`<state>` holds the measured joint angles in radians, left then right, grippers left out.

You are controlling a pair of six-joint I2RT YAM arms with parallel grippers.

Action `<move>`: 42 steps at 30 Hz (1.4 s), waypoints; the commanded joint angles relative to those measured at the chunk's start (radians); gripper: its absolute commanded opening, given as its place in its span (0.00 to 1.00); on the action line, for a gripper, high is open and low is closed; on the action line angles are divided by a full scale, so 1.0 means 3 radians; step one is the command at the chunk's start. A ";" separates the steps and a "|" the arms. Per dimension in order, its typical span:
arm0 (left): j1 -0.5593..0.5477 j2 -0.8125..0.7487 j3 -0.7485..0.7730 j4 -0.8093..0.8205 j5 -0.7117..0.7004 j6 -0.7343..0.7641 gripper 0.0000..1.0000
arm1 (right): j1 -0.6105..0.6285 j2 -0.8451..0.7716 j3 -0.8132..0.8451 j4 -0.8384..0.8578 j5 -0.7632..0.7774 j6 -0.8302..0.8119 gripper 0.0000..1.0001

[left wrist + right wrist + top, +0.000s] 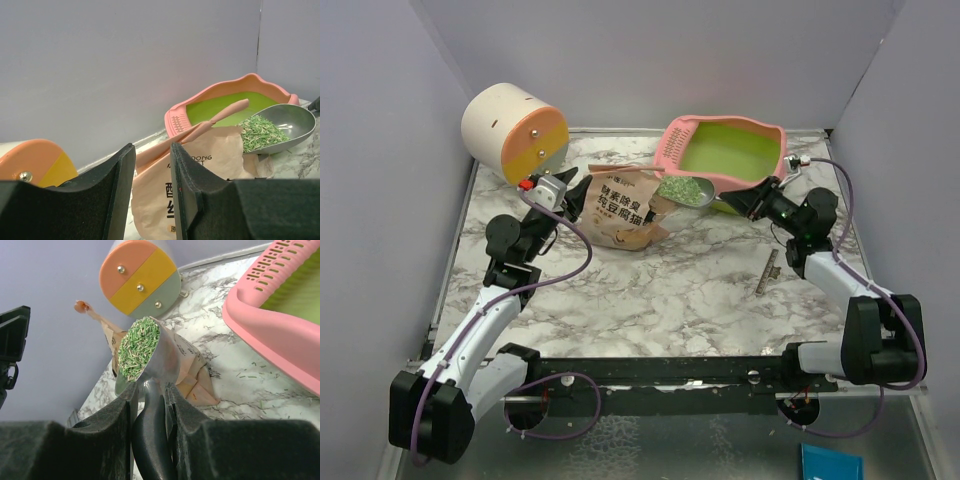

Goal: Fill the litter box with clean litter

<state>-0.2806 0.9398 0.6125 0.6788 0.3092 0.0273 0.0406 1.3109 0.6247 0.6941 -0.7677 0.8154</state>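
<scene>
- The right gripper point(150, 390) is closed tightly on the handle of the scoop point(686, 189), and the bowl of the scoop is heaped with clean litter point(137, 347).
- The litter box point(672, 140) stands at the far side of the bench point(670, 290). No heap of litter shows in its green basin, so the filling seems to be only at its beginning.
- The scoop hangs just in front of the near rim of the litter box, toward its left corner and above the mouth of the bag point(620, 215). Its long axis runs along that rim, with the bowl pointing left.
- The left gripper point(150, 150), to the left of the litter box, is empty, close to the pink top strip of the bag with its jaws only narrowly apart.
- The right arm is the nearer one. The bowl probably has to rise and go back over the rim, then tip.
</scene>
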 commanded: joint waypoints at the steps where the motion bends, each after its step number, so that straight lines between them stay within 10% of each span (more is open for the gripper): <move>1: 0.0016 -0.0070 -0.0022 0.0064 -0.0113 -0.0019 0.37 | -0.0084 -0.0156 0.0022 0.0064 -0.0058 -0.0017 0.01; 42: 0.0011 -0.0109 -0.0052 0.0053 -0.0150 0.0016 0.36 | -0.0840 0.0071 0.0410 -0.0094 -0.0179 0.0137 0.01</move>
<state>-0.2806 0.9276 0.6033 0.6788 0.2821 0.0288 -0.2024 1.3128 0.6712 0.6197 -0.8078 0.8349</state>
